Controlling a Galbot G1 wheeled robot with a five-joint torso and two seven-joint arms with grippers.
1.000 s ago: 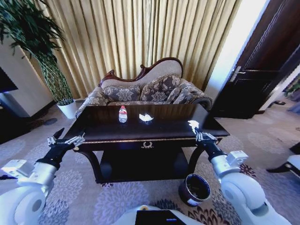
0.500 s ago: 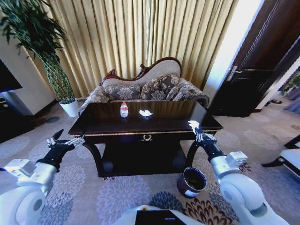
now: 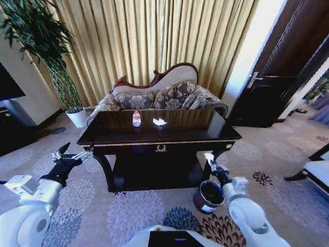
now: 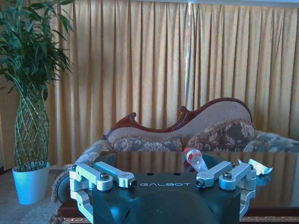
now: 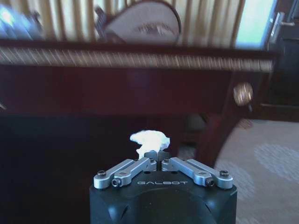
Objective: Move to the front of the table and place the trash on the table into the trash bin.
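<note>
Your trash bin stands on the carpet by the table; its inside looks dark. Your right gripper, just above it, pinches a crumpled paper. Your left gripper hangs spread open, while the bottle and another paper lie on the tabletop.

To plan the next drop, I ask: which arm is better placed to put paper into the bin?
Right. The right gripper is shut on a crumpled paper just above the trash bin; the left gripper is open, far away.

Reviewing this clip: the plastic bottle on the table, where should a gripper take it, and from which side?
Judging by its pose, grip the bottle around its mid-body at the label, coming level from the table's front edge. It stands upright, and the paper piece lies clear to one side, so both flanks look free for fingers.
</note>
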